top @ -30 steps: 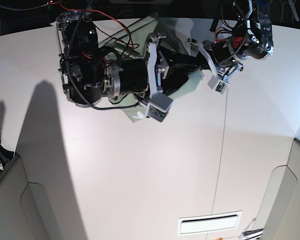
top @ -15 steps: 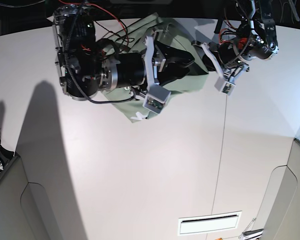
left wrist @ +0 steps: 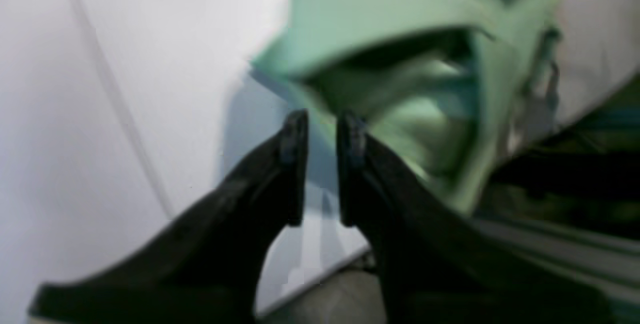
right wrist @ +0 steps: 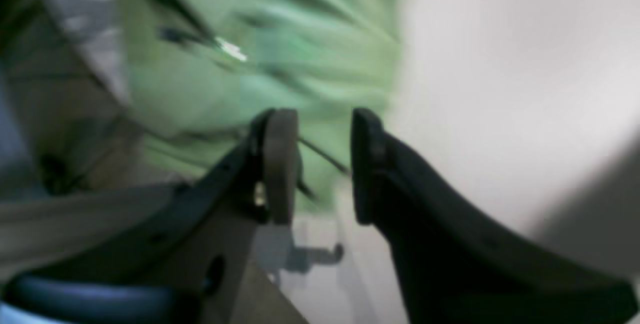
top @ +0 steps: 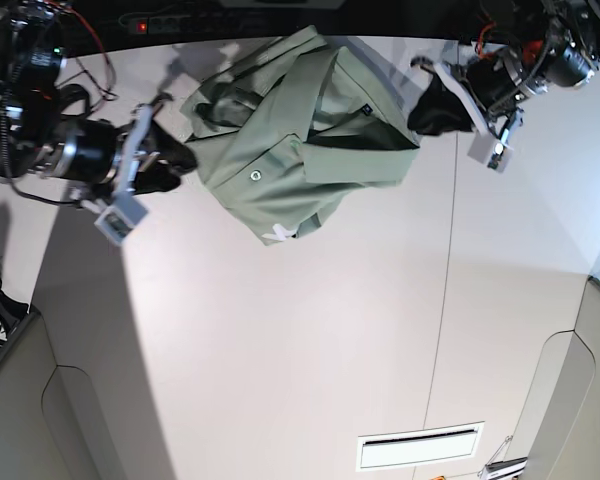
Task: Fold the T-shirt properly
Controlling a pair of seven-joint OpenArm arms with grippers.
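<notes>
Two grippers, neither holding cloth. Left gripper (left wrist: 320, 129): jaws a narrow gap apart, nothing between them, tips just short of the T-shirt (top: 290, 140) edge. Right gripper (right wrist: 315, 164): jaws moderately apart, no fabric pinched as far as the blurred wrist view shows; shirt lies beyond the tips. In the base view both arms sit off to either side of the garment, clear of it.

T-shirt lies at the far edge of the bench (top: 310, 340), partly folded: one side panel is laid over the body, collar and a button visible, a white tag poking out at the near corner. Shape is a lopsided wedge, edges not aligned, some bunching near the far side. My read: first side fold is down, at least the other side fold and the bottom-up fold remain, plus squaring up. Roughly the early-middle of the job.

Bench is a plain pale surface with a thin seam (top: 445, 290) running near to far on the left arm's side, and a white plate with a dark slot at the near edge. Dark background beyond the far edge with cables; grey panels at the near corners.
</notes>
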